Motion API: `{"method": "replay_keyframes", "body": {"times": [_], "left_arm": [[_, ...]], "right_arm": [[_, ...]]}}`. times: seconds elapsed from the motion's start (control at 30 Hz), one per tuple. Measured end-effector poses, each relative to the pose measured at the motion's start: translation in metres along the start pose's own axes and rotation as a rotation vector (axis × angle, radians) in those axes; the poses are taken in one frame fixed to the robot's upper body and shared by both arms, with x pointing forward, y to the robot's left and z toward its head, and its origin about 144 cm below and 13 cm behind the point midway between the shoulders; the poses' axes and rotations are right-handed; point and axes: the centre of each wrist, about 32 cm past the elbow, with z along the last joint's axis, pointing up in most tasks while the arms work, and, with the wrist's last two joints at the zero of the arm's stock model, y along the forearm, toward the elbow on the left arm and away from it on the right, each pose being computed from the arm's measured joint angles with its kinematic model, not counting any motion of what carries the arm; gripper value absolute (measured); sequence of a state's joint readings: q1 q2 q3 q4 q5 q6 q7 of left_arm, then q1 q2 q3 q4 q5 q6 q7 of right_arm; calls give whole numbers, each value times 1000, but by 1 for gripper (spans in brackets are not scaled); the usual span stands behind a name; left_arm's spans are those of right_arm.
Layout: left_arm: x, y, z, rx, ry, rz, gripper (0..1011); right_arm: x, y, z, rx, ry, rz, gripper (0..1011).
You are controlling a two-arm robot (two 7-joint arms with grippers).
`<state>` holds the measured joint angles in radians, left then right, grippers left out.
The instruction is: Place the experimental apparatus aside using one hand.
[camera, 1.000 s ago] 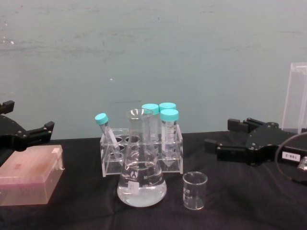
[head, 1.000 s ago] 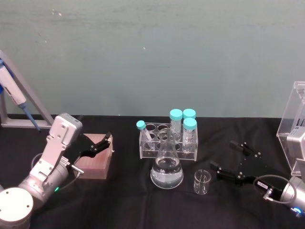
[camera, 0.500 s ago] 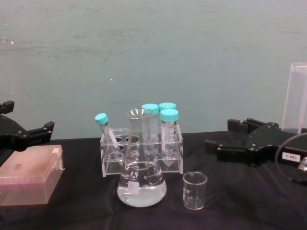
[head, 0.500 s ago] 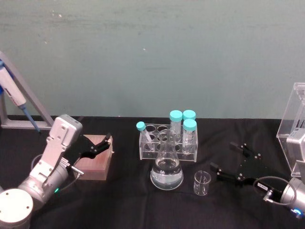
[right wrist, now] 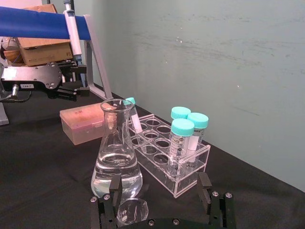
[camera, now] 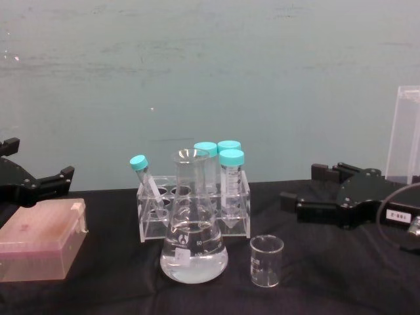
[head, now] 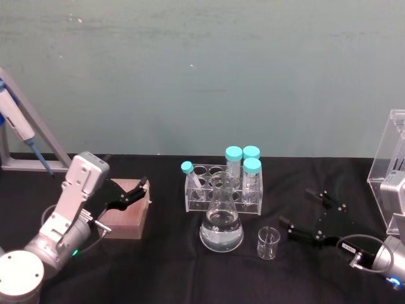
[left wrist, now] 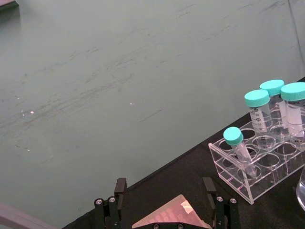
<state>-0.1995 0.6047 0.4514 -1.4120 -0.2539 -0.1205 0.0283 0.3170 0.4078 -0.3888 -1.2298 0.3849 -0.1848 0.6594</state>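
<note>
A conical flask [head: 221, 223] [camera: 193, 236] [right wrist: 116, 157] with clear liquid stands mid-table. A small glass beaker [head: 268, 242] [camera: 266, 260] [right wrist: 132, 211] sits just to its right. Behind them is a clear tube rack [head: 224, 187] [camera: 197, 203] [right wrist: 167, 157] [left wrist: 252, 164] holding teal-capped tubes. My right gripper [head: 295, 208] [camera: 298, 184] [right wrist: 159, 186] hovers open, right of the beaker and pointing at it without touching. A clear acrylic stand [head: 391, 158] [camera: 407, 131] rises at the far right. My left gripper [head: 126, 196] [left wrist: 164, 186] [camera: 39, 157] is open above a pink box.
The pink tip box [head: 126, 214] [camera: 39, 239] [right wrist: 86, 124] lies at the left on the black cloth. A blue and white pipette [head: 19, 126] hangs on a grey frame at the far left. Bare cloth lies in front of the glassware and between rack and right gripper.
The right gripper has sunk very slightly toward the table. Glassware, rack and left arm have not moved.
</note>
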Motion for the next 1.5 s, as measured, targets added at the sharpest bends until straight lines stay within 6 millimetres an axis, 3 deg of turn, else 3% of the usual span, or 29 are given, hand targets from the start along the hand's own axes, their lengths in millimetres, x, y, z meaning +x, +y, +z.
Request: {"method": "replay_keyframes", "body": {"times": [1.5], "left_arm": [[0, 0, 0, 0, 0, 0, 1000]], "right_arm": [[17, 32, -5, -48, -127, 184, 1003]]}}
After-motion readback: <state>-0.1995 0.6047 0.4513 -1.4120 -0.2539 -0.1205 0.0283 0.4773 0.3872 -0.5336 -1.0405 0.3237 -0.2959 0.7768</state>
